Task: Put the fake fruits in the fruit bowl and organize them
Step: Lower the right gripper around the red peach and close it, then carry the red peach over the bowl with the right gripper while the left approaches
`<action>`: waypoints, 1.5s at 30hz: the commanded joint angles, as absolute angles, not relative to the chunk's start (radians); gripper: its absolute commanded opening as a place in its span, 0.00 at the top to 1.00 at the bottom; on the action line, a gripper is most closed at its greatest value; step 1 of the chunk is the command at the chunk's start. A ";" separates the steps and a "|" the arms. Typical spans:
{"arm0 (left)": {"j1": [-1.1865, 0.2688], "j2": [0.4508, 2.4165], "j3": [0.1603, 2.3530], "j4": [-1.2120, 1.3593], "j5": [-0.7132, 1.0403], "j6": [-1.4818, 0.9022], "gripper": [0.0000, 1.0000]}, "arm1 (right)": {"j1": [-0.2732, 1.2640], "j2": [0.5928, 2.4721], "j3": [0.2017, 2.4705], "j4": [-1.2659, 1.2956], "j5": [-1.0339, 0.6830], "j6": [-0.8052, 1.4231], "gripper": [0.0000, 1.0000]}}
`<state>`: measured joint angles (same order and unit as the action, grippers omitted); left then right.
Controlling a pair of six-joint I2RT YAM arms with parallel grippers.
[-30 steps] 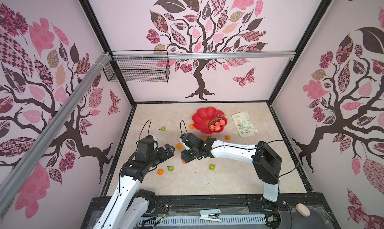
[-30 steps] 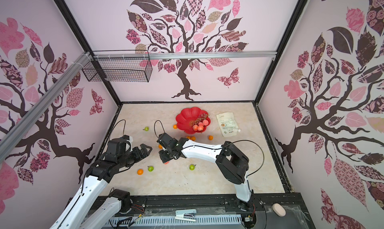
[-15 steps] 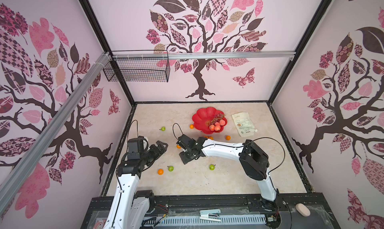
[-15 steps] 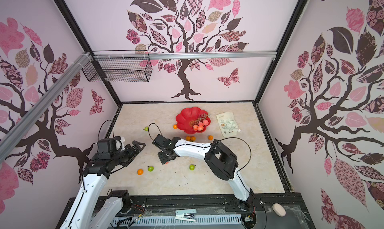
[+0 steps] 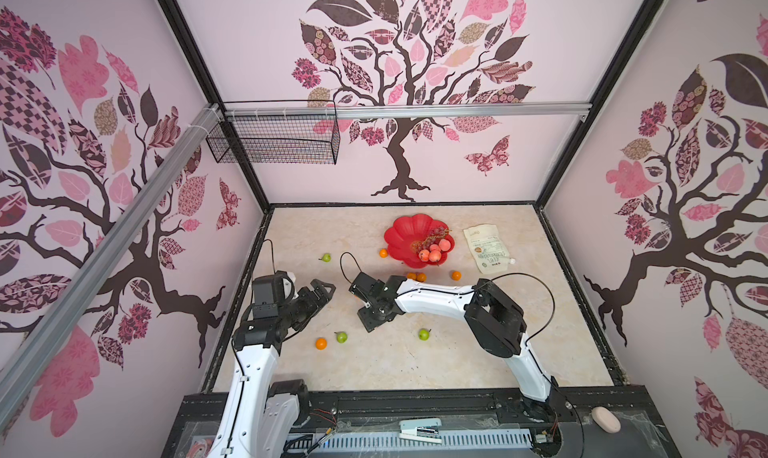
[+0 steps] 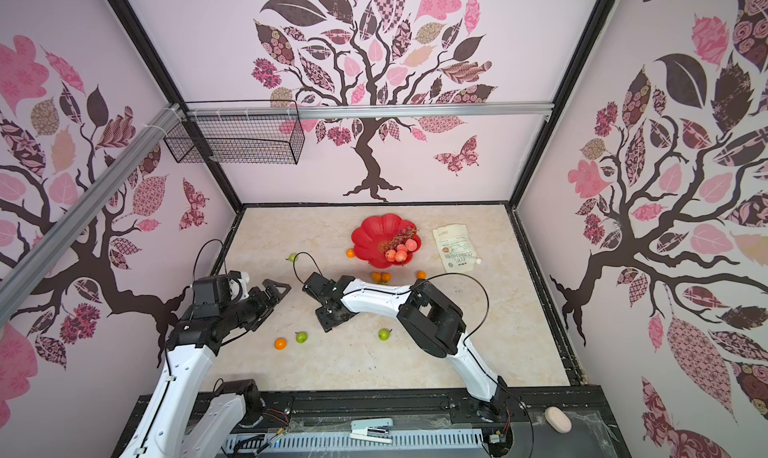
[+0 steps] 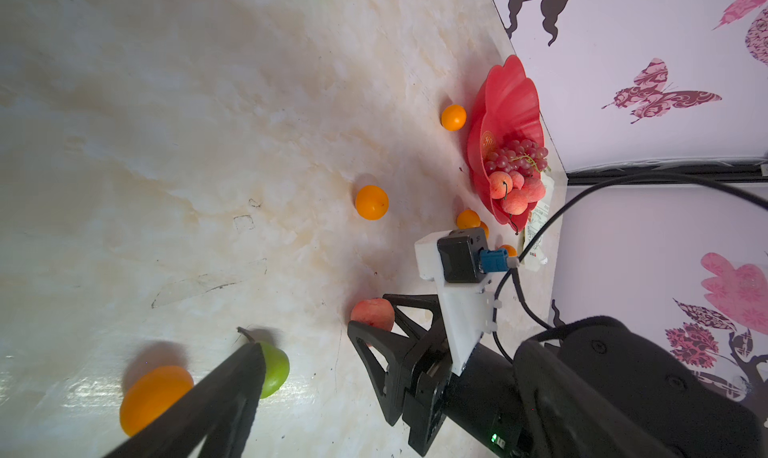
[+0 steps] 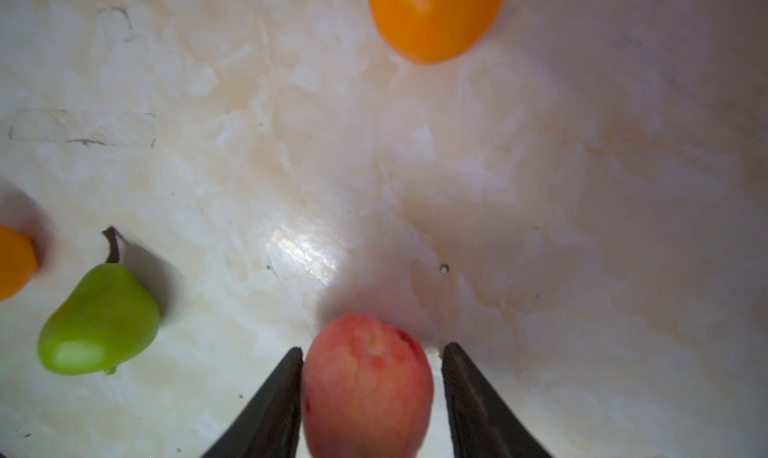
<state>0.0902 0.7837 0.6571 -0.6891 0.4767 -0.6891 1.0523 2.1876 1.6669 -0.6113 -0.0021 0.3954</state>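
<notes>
Overhead, a marble tabletop [image 5: 374, 368] lies bare along its near edge. A wire basket [image 5: 274, 144] hangs at the back-left rail. Near the back edge, the red fruit bowl [image 5: 401, 236] holds grapes [image 5: 435, 232] and peaches [image 5: 434, 253]. The left gripper [image 5: 324, 296] hangs spread wide, holding nothing. The right gripper [image 8: 372, 352] straddles a loose peach [image 8: 365, 389] mid-table; whether it clamps cannot be told. Around them, oranges [image 5: 321, 343] and green fruits [image 5: 341, 337] lie scattered.

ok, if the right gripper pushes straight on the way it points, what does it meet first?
The peach, already between the open jaws of the right gripper. Beyond it bare tabletop, then an orange roughly in line; depth is unclear.
</notes>
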 commanded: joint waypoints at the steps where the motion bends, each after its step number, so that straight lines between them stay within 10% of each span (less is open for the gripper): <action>1: 0.094 0.782 0.634 -0.672 0.488 -0.684 0.02 | 1.055 2.227 1.713 -0.659 0.000 0.381 0.45; 45: -0.127 0.854 0.710 -0.587 0.399 -0.622 0.02 | 0.962 1.933 1.462 -0.492 -0.178 0.434 0.57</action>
<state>-0.1104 0.8505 0.6601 -0.6331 0.4313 -0.6388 0.9970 2.0212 1.4979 -0.5350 -0.1215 0.4030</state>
